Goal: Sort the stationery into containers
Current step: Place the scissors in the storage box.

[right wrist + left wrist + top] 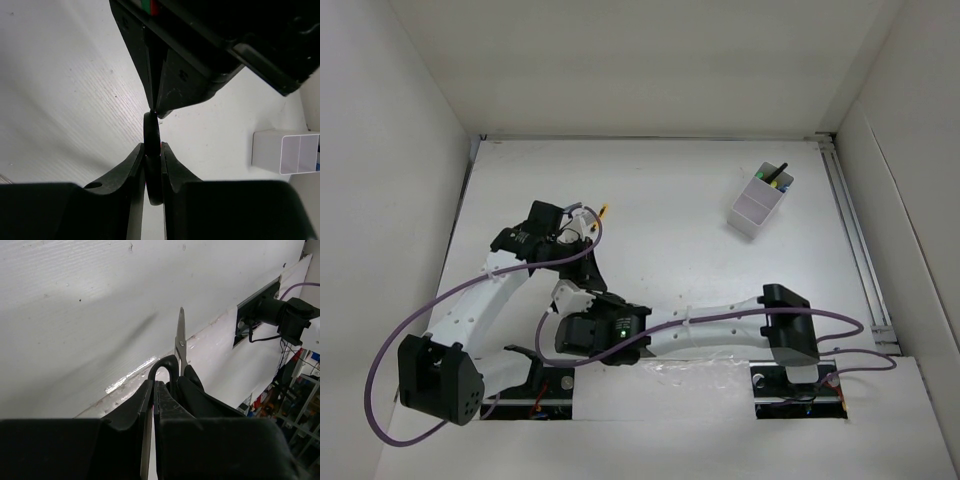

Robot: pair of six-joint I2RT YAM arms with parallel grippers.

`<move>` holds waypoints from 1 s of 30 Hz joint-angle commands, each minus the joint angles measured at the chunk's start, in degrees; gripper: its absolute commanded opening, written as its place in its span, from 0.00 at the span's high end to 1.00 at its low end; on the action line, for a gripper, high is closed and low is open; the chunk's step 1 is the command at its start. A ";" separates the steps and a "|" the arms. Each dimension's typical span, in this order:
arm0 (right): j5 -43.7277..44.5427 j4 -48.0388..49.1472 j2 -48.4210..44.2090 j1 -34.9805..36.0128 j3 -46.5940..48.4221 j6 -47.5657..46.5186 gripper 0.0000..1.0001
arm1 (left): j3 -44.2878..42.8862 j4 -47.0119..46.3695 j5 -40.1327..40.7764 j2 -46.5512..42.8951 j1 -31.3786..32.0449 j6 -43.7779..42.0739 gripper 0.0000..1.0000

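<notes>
Scissors (180,340) hang between the two arms, above the white worktop (670,200). On the left, the left pincer (154,386) is clenched on their black handle. The closed steel blades stick out past its fingertips, and one handle loop curls just beyond them. Tip to tip with it, the right pincer (152,148) grasps the same scissors, its two fingers pressed against either side of a black handle loop. Both pincers have hold of the one tool, and their tips are nearly touching.

Well apart from both, far off to the right of the right pincer and further back on the worktop, stands the white box (748,215). It rests on the surface with its mouth tilted somewhat toward the arms. A divider splits it into two compartments. The compartment farther from the pincers holds a black marker with green end (779,172), which pokes up past the rim. A yellow pen (772,184) shows just beside it in the same compartment. I cannot tell what else lies deeper in the box.
</notes>
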State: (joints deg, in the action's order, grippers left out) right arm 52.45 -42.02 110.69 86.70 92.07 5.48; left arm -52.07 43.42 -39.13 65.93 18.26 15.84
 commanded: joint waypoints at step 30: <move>12.24 21.70 -29.91 -33.32 -20.17 33.46 1.00 | 11.72 -55.51 15.58 -6.33 1.16 22.13 0.43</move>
State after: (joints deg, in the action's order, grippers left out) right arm 61.01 -28.49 85.08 57.06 72.71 33.15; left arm -42.68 -0.10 -27.64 62.37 18.13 36.05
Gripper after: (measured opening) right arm 0.206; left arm 0.571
